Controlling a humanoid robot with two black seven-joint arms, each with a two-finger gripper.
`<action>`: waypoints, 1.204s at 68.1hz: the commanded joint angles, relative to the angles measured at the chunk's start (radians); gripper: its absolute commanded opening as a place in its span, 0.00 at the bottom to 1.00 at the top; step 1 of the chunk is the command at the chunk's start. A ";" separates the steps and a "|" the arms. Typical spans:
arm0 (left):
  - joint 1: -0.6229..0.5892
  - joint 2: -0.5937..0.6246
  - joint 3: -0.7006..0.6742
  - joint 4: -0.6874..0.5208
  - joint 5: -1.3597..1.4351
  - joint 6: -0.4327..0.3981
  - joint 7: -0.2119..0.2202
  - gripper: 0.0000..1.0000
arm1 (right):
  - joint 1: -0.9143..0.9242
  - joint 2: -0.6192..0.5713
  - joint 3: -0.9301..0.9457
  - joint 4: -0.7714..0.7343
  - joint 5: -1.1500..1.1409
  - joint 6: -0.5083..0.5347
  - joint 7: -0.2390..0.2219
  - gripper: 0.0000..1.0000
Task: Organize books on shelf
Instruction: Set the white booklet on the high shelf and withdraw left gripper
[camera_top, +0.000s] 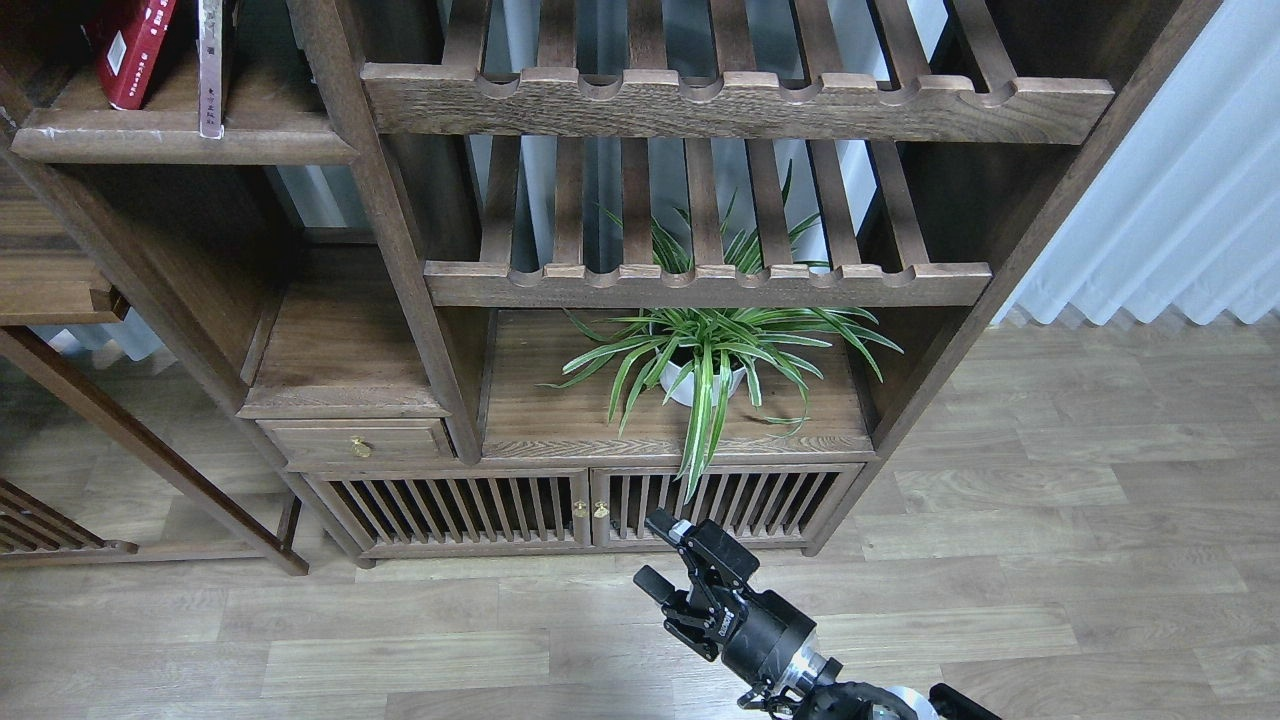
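A red book (130, 50) stands on the dark-brown shelf board (180, 142) at the top left, cut off by the frame's top edge. A thin pale book (210, 65) stands upright just right of it, its lower end at the board's white-scuffed front edge. The dark maroon book is out of view. My right gripper (655, 552) is low at the bottom centre, over the floor in front of the cabinet doors, far below the books. Its two fingers stand apart with nothing between them. My left gripper is not in view.
Two slatted racks with notched front rails (735, 100) fill the middle bay. A potted spider plant (705, 365) sits on the cabinet top below them. A small drawer (355, 440) and slatted cabinet doors (580, 510) are at the bottom. White curtains (1180, 200) hang at the right.
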 joint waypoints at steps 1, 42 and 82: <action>0.006 0.000 0.009 -0.020 -0.002 0.000 -0.008 0.67 | 0.001 0.001 0.002 -0.002 0.000 0.000 0.001 1.00; 0.182 0.273 -0.001 -0.404 -0.086 0.000 -0.012 0.89 | 0.007 0.001 0.002 -0.014 0.000 0.000 0.041 1.00; 0.557 0.565 -0.046 -0.923 -0.375 0.000 -0.020 0.95 | 0.081 0.006 0.000 -0.012 -0.006 0.000 0.041 1.00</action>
